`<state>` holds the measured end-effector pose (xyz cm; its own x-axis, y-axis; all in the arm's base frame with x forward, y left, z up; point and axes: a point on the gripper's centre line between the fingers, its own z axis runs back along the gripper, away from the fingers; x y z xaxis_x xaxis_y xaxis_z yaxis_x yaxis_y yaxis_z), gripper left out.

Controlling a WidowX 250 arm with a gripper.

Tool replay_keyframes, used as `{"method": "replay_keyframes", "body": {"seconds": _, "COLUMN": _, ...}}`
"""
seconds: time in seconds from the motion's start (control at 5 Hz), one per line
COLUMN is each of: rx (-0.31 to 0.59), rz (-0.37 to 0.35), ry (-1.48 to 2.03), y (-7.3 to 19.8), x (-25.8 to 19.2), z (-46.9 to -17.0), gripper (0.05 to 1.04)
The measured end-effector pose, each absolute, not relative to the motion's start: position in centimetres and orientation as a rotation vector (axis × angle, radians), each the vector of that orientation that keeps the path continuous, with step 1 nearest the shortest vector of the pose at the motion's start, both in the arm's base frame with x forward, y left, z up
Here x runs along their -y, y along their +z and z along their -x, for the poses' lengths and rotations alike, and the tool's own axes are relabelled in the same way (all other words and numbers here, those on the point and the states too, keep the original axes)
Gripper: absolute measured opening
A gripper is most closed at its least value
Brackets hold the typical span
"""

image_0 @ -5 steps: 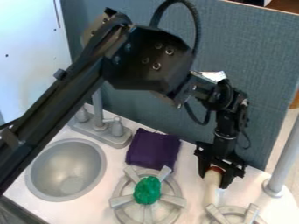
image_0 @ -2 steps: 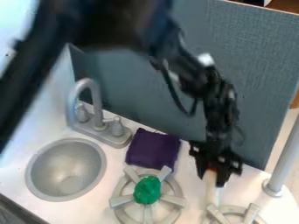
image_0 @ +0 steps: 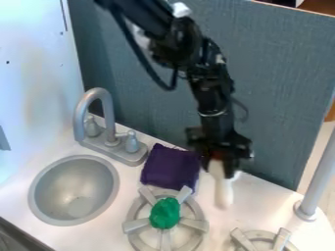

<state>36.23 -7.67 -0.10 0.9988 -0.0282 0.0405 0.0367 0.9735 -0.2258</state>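
One pale rod (image_0: 223, 191) hangs from the gripper (image_0: 222, 169), fingers seemingly closed to its width near the top; so high a hold could let it swivel or slip.

Pale rod (image_0: 224, 192) nearer the purple cloth (image_0: 171, 167)

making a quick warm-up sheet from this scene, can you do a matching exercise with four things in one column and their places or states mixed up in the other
Things
1. purple cloth
2. green object
3. pale long object
4. grey faucet

Places and states
A. held by the end effector
B. standing upright behind the sink basin
C. on the counter, just behind the burner grate
D. in the middle of the burner grate

Right pairs: 1-C, 2-D, 3-A, 4-B
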Motion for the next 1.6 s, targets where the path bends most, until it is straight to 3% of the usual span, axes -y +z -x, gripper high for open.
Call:
{"method": "replay_keyframes", "body": {"seconds": 0.4, "rx": -0.075, "rz": -0.025, "ry": -0.036, "y": 1.1, "x": 2.3, "z": -31.3, "gripper": 0.598}}
{"method": "replay_keyframes", "body": {"seconds": 0.6, "rx": -0.129, "rz": -0.090, "ry": -0.001, "y": 1.3, "x": -0.8, "z": -30.3, "gripper": 0.598}}
{"method": "replay_keyframes", "body": {"seconds": 0.8, "rx": -0.158, "rz": -0.126, "ry": 0.063, "y": 1.0, "x": -3.6, "z": -29.9, "gripper": 0.598}}
{"method": "replay_keyframes", "body": {"seconds": 1.0, "rx": -0.222, "rz": -0.183, "ry": 0.129, "y": -2.1, "x": -4.5, "z": -30.0, "gripper": 0.598}}
{"method": "replay_keyframes", "body": {"seconds": 1.2, "rx": -0.205, "rz": -0.171, "ry": 0.113, "y": -3.3, "x": -5.6, "z": -30.3, "gripper": 0.598}}
{"method": "replay_keyframes", "body": {"seconds": 1.6, "rx": -0.324, "rz": -0.277, "ry": 0.126, "y": -5.6, "x": -8.2, "z": -28.2, "gripper": 0.598}}
